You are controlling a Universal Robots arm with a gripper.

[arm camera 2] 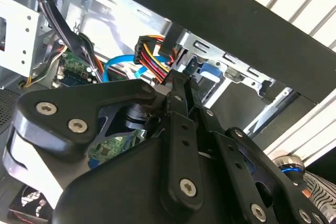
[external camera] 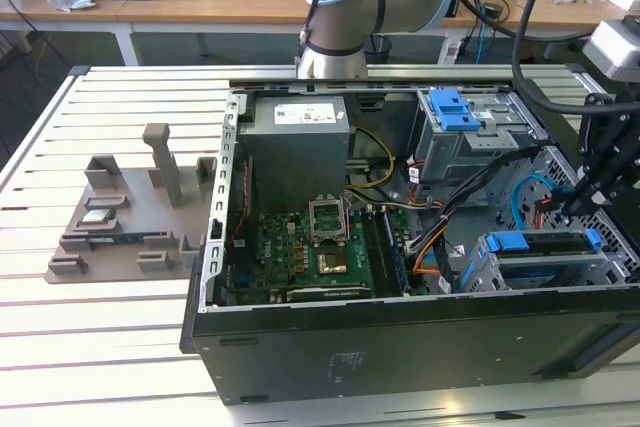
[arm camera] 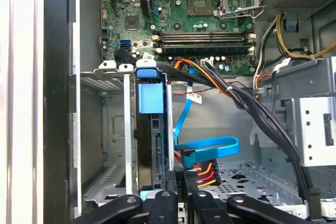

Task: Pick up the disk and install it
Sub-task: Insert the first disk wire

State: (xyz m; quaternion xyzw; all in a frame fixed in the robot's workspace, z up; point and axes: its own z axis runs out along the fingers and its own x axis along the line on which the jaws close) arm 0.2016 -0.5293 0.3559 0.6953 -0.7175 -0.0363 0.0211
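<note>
We see the black, open-sided computer case (external camera: 400, 337) lying on a white slatted metal table (external camera: 100, 357), with the green motherboard (external camera: 300, 257) and the grey boxy power supply (external camera: 298, 147) exposed inside. The disk (external camera: 540, 244), a metal drive framed by blue plastic rails, sits in the silver sheet-metal drive cage (external camera: 480, 267) at the case's corner on the exterior view's right. In the first wrist view we look along the disk (arm camera: 155, 140), which stands on edge in one slot of that cage (arm camera: 105, 129), its blue tab toward the motherboard (arm camera: 199, 3). The black gripper (external camera: 572, 207) hangs inside the case just above this cage. In both wrist views its two fingers (arm camera 2: 178, 124) are drawn almost together, and we see nothing clamped between them. The gripper's tip (arm camera: 178, 179) lies just beside the disk's near end and next to a plug of red, orange and yellow wires (arm camera: 202, 171), under a looping flat blue cable (arm camera: 210, 148). On the exterior view's left a grey plastic fixture (external camera: 130, 217) rests on the table, carrying a small square silver chip (external camera: 97, 215).
</note>
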